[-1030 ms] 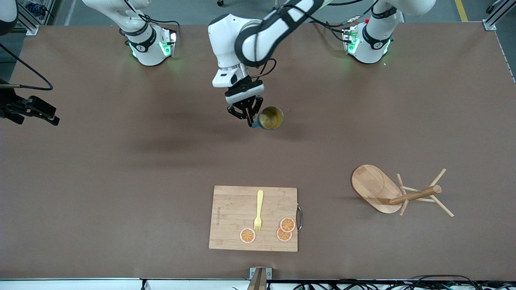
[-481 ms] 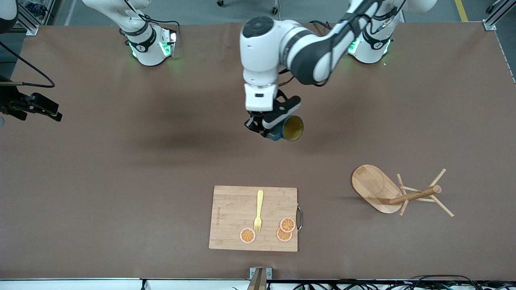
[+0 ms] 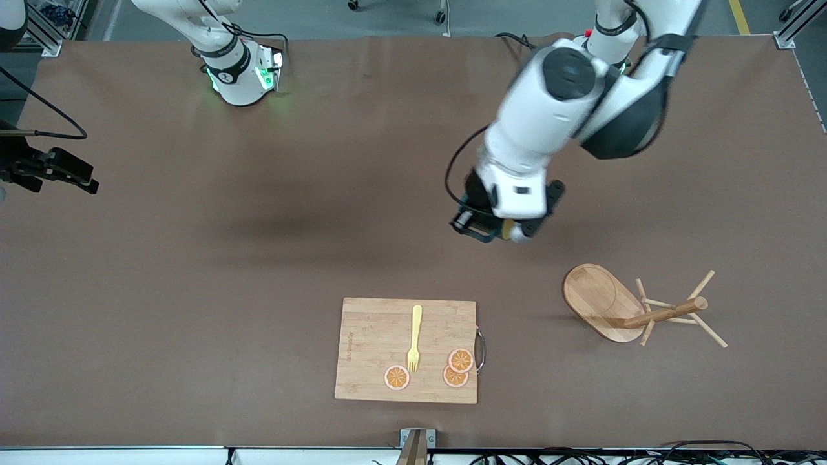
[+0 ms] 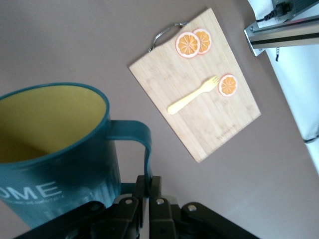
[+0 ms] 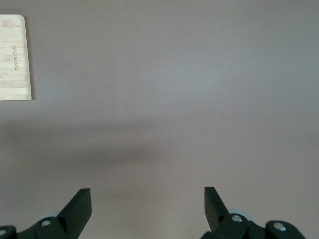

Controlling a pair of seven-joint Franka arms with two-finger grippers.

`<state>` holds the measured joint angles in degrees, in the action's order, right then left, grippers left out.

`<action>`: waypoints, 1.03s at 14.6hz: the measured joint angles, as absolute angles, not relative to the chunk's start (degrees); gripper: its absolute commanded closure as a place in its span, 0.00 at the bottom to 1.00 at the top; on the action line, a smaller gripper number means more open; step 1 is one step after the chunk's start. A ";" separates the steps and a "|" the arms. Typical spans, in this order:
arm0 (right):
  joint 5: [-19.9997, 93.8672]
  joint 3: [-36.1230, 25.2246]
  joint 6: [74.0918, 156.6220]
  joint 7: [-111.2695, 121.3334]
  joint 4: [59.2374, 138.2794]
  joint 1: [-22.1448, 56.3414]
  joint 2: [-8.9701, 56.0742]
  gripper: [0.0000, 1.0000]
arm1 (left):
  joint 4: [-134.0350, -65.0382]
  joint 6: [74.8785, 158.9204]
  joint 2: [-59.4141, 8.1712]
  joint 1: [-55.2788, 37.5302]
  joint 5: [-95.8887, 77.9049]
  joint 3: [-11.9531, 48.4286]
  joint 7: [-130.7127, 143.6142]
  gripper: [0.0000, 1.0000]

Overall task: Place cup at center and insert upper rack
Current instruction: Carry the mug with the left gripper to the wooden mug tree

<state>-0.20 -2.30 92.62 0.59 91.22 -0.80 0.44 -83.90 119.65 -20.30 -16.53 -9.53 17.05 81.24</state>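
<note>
My left gripper is shut on the handle of the dark teal cup and holds it up over the middle of the table, between the board and the mug tree. In the front view only a sliver of the cup shows under the hand. In the left wrist view the fingers pinch the handle. The upper rack, a wooden mug tree, lies tipped on its side toward the left arm's end, its oval base on edge. My right gripper is open and empty, waiting at the right arm's end.
A bamboo cutting board lies near the front edge, with a yellow fork and three orange slices on it. The board also shows in the left wrist view and its corner in the right wrist view.
My left arm has swung the cup toward the left arm's end of the table, closer to the mug tree, and the cup has tipped. The right arm has not moved.
</note>
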 measured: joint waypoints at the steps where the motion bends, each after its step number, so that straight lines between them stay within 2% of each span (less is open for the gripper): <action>1: -0.20 -2.28 92.86 0.59 91.23 -0.79 0.44 0.00 | -84.05 119.38 -19.87 -13.82 -14.07 17.06 77.74 1.00; 7: -0.20 -2.15 93.34 0.61 91.33 -0.71 0.43 0.00 | -84.78 113.60 -19.61 0.49 -34.08 17.01 63.52 1.00; 11: -0.20 -2.11 94.89 0.63 92.33 -0.61 0.17 0.00 | -85.72 111.60 -20.92 7.60 -37.22 17.01 57.66 1.00; 15: -0.20 -2.11 95.75 0.64 94.42 -0.47 -1.10 0.00 | -85.72 111.63 -24.19 10.67 -39.62 16.98 54.35 1.00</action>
